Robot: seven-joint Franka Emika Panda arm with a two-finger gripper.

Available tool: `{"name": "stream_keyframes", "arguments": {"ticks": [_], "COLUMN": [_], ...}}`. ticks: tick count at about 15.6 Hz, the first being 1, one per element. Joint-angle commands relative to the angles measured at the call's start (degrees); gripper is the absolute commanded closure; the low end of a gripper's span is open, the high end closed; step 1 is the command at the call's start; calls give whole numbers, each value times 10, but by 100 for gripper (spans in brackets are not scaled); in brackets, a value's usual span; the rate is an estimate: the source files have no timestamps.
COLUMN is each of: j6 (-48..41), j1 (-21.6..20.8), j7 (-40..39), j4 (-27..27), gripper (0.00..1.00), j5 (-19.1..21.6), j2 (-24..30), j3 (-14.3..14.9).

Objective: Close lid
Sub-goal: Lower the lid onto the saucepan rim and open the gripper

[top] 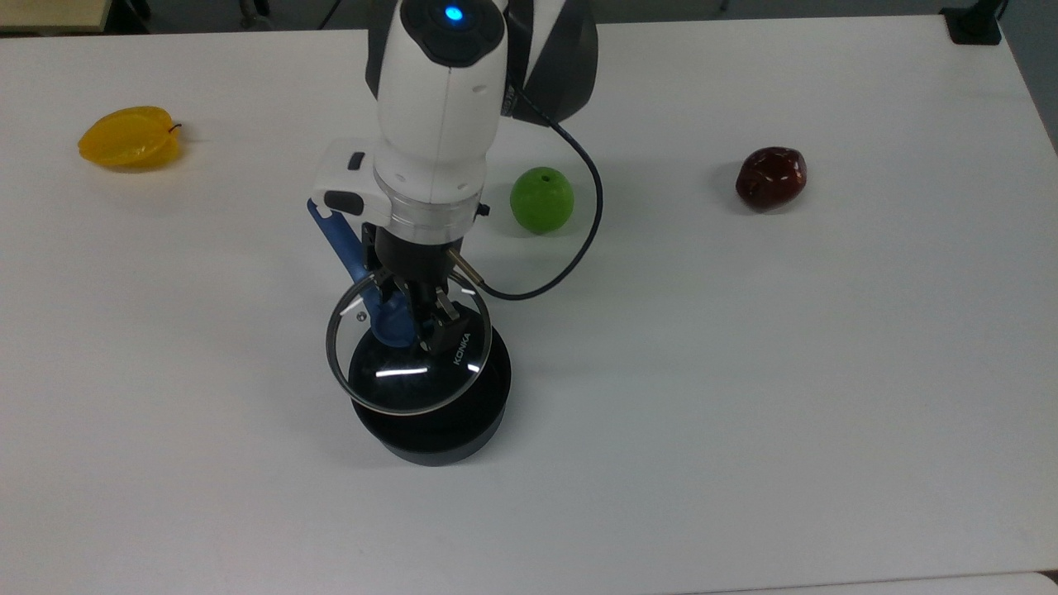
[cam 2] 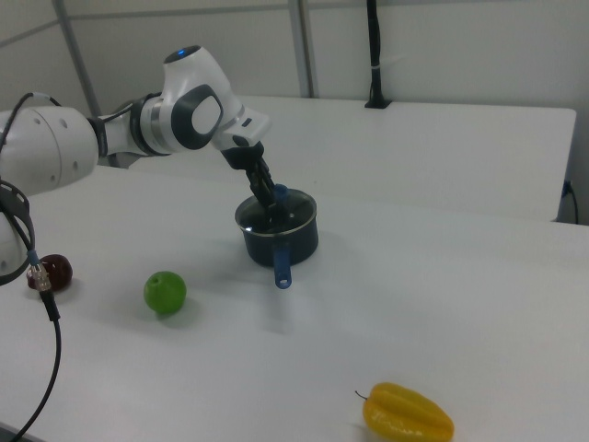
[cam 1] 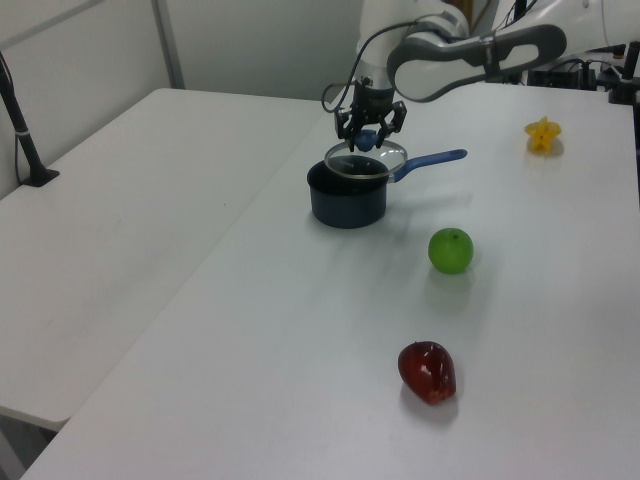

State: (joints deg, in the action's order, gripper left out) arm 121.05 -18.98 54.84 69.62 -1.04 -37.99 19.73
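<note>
The lid (top: pixel 395 382) is a round clear glass disc with a metal rim and "KONKA" print. My gripper (top: pixel 416 321) is shut on its blue centre knob (top: pixel 397 324). The lid hangs level just above the black saucepan (top: pixel 434 430), covering most of the opening and offset slightly toward the top view's left. The pan's blue handle (top: pixel 337 235) points toward the top view's upper left. In the left view the gripper (cam 1: pixel 367 136) holds the lid (cam 1: pixel 366 160) over the saucepan (cam 1: pixel 346 203). In the right view the lid (cam 2: pixel 269 218) sits close over the saucepan (cam 2: pixel 287 241).
A green apple (top: pixel 541 200) lies to the top view's right of the arm, and a dark red fruit (top: pixel 770 177) further right. A yellow starfruit (top: pixel 130 137) sits at the top view's far left. A black cable (top: pixel 579 240) loops from the wrist.
</note>
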Motion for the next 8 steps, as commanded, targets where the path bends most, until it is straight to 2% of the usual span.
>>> {"name": "stream_keyframes", "arguments": {"ticks": [1,5,8], "j6": [40,65,62], "j1": [-5,-7,-8], "j7": [38,54,58], "j4": [-17,-29,-42], "gripper": [61,57,57], "j5": [1,0,1], "j2": [-24,-42,-49], "j3": [15,15,15]}}
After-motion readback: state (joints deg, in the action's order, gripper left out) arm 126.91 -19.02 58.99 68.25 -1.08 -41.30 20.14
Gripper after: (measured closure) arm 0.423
